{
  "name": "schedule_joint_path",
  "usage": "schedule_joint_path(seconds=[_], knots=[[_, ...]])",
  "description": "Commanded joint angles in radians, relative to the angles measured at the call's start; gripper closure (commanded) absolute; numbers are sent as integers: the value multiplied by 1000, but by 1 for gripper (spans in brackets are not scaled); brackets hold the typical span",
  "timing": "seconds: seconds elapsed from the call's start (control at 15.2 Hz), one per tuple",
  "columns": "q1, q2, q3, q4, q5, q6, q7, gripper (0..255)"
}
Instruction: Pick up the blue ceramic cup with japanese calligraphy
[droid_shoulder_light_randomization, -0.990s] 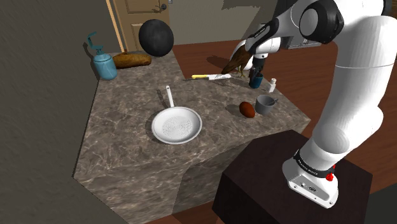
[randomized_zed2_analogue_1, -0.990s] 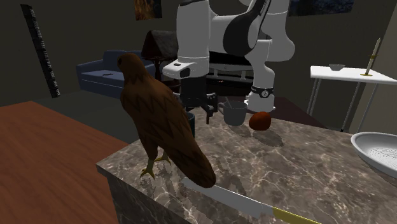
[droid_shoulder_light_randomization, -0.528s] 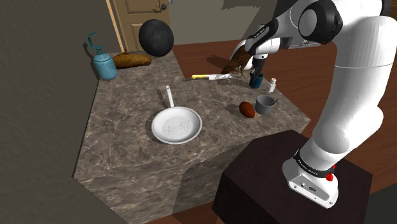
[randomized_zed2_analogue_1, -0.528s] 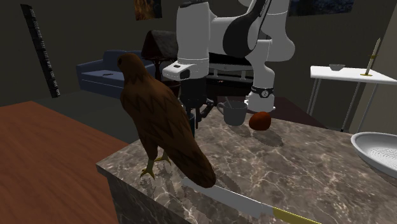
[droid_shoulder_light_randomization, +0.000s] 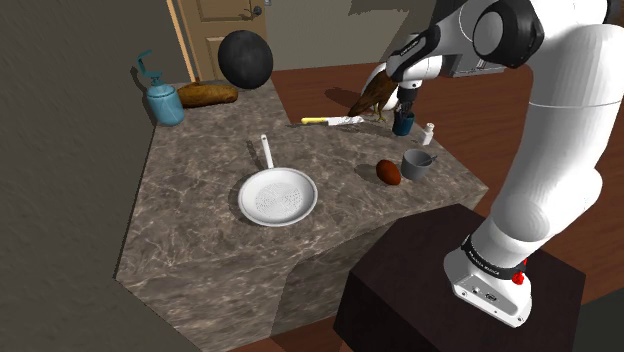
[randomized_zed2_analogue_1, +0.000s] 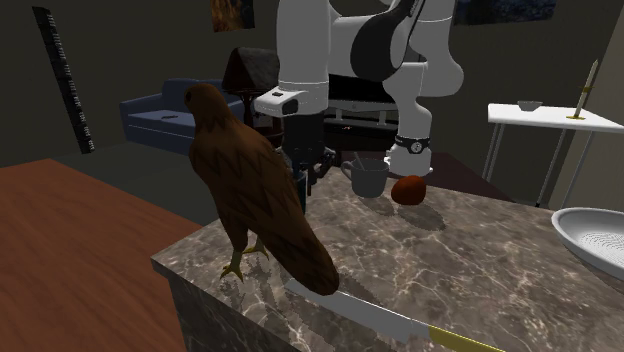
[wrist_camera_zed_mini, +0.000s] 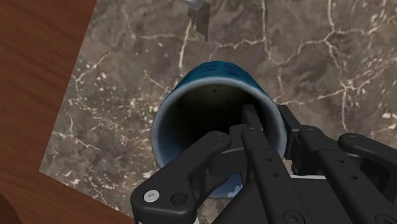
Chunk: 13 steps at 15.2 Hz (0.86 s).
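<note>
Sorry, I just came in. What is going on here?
A white robot arm is working at the corner of a marble counter. Its black gripper is shut on the wall of the blue cup, with one finger inside and one outside. The cup is beside a brown bird figure. I cannot tell whether it is off the counter.

Dimly and evenly lit across the marble counter, with soft dark shadows hugging the white pan at its middle and the grey mug by the corner nearest the stand. Murkier still in the second exterior view, with the brown bird flatly shaded. Deep shade inside the blue cup, with a paler sheen along its rim.
</note>
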Motion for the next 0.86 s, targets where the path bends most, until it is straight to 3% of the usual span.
schedule_joint_path(seconds=[0.0, 0.79], knots=[[3, -18, -4, 3, -8, -20, 3, 255], [15, -91, -20, 49, -43, -134, 20, 255]])
